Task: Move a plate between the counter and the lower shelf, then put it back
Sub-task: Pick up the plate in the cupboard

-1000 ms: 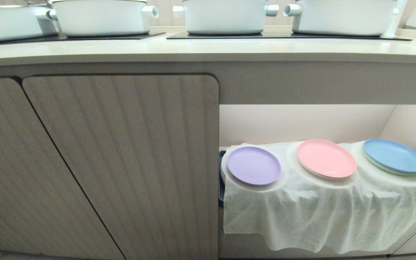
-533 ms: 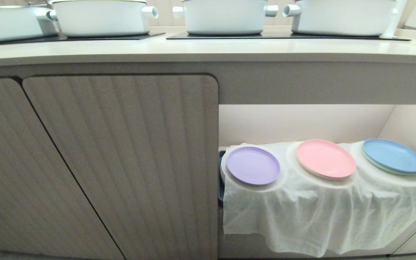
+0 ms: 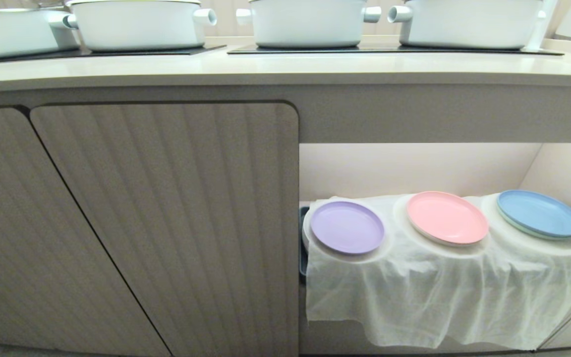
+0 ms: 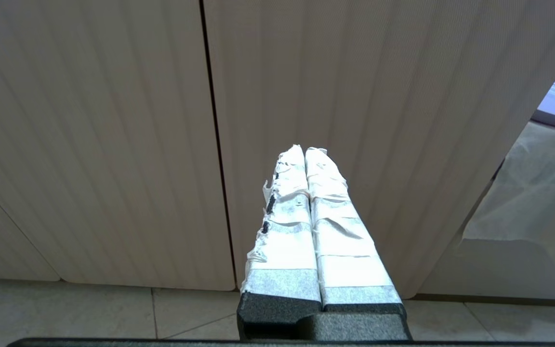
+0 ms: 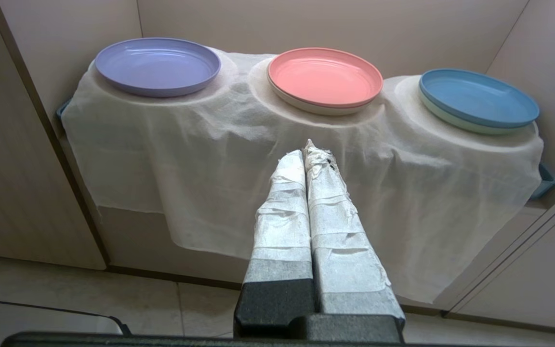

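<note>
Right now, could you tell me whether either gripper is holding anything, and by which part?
Nothing is held. The left gripper and the right gripper are both shut on nothing, and the round lilac plastic plate lies untouched on the cloth-draped lower shelf.

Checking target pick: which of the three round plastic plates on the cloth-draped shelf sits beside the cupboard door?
The lilac-purple round plastic plate: leftmost, by the ribbed cupboard door; the pink plate is middle, the blue plate rightmost.

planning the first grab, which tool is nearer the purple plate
Hard to call; probably right. The right tool, shut, faces the cloth below the pink plate, the purple plate across the shelf. The left tool, shut, faces the cabinet door, the plate off to its side.
</note>
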Tool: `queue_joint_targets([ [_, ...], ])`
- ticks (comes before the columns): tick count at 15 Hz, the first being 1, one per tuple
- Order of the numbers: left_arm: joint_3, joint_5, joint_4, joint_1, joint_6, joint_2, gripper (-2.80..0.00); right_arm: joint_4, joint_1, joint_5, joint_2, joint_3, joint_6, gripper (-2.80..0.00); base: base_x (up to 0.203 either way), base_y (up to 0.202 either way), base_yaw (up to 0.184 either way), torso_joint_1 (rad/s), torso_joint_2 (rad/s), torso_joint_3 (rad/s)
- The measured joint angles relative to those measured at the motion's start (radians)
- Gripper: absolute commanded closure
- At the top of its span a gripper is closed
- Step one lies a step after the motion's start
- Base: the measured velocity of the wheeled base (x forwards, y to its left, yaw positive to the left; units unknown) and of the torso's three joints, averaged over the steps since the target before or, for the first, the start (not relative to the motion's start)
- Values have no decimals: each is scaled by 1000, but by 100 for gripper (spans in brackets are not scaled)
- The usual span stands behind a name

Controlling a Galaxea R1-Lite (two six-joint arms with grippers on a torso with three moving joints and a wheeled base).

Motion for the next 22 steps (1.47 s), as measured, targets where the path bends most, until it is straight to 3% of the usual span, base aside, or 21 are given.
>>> queue_joint_targets([
  [8,0,0,0,0,0,0,0,124,1,1,31,-205,-44,0,0,0,0,0,0,0],
  [11,0,0,0,0,1,0,0,118,6,48,115,-301,-61,0,0,0,0,0,0,0],
  [13,0,0,0,0,0,0,0,117,7,133,190,-346,-89,0,0,0,0,0,0,0],
  [18,0,0,0,0,1,0,0,79,8,432,401,-363,-123,0,0,0,0,0,0,0],
  [22,0,0,0,0,0,0,0,-94,48,560,641,-325,-122,0,0,0,0,0,0,0],
])
